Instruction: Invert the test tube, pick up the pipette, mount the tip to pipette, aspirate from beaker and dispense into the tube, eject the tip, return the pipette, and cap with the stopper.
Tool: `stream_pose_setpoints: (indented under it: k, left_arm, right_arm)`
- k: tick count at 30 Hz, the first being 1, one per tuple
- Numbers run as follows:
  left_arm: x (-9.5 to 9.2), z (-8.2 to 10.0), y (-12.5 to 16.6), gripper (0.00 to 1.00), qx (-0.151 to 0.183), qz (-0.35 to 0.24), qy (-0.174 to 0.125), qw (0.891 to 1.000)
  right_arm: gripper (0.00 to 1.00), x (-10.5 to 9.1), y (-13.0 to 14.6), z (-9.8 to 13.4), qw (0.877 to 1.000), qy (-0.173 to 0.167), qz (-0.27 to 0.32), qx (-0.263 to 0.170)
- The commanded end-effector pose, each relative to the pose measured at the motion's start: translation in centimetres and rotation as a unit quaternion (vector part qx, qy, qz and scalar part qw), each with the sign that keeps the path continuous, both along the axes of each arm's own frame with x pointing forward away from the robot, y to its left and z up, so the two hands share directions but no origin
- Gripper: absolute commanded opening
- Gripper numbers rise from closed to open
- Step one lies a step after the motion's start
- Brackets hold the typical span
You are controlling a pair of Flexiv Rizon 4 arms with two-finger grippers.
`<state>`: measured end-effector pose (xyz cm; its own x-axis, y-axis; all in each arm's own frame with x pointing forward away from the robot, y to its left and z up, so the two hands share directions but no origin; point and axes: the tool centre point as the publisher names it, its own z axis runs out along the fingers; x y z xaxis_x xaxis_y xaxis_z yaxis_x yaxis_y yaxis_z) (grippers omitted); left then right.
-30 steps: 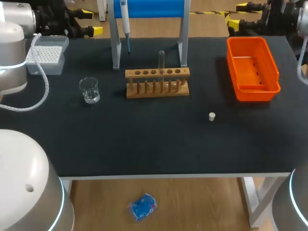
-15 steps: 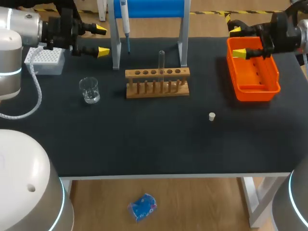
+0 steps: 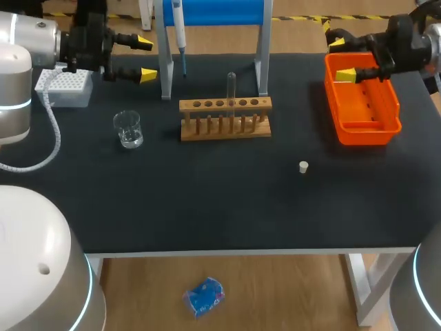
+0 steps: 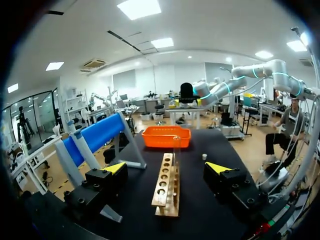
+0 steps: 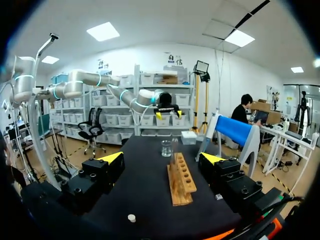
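Head view: black tabletop point(image 3: 207, 200) carries a wooden rack point(image 3: 225, 118) with one upright test tube point(image 3: 231, 86); left gripper point(image 3: 145, 58) and right gripper point(image 3: 341, 58) hover, fingers spread.

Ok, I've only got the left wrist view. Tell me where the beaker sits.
Observer: In the head view the beaker stands left of the wooden rack, apart from it, nearer the front edge than your left claw.
Operator: Now locate the pipette.
Observer: The pipette hangs upright on the blue stand, behind the rack's left end.
Operator: Give me the tip box too.
Observer: The tip box sits behind the left claw, further left than the beaker.
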<state>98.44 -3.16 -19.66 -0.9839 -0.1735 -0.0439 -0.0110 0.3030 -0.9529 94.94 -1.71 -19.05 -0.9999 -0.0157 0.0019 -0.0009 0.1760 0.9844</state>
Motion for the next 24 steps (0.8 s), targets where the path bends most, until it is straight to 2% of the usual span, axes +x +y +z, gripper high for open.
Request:
stream_pose_setpoints:
  k: [1,4,5,13,14,24]
  left_arm:
    - [-0.8,-1.8,-0.9,1.00,0.002,0.006,0.022,1.000]
    - [-1.3,-3.2,-1.5,1.00,-0.003,0.014,0.028,0.999]
    - [-1.5,-3.6,-1.7,1.00,-0.015,0.016,0.034,0.999]
    - [-2.4,-4.9,-3.3,1.00,-0.022,0.027,0.030,0.999]
    - [-2.4,-4.9,-3.3,1.00,-0.022,0.027,0.030,0.999]
    - [-2.4,-4.9,-3.3,1.00,-0.022,0.027,0.030,0.999]
  right_arm:
    - [1.00,-0.7,1.3,-2.0,1.000,0.004,-0.010,-0.006]
    - [1.00,-1.3,2.3,-3.5,1.000,0.001,-0.017,0.004]
    - [1.00,-1.5,2.7,-4.0,1.000,0.006,-0.020,0.012]
    - [1.00,-2.5,6.7,-6.9,0.999,0.019,-0.010,0.032]
    - [1.00,-2.5,7.5,-7.1,0.999,0.021,-0.012,0.048]
    - [1.00,-2.5,7.5,-7.1,0.999,0.021,-0.012,0.048]
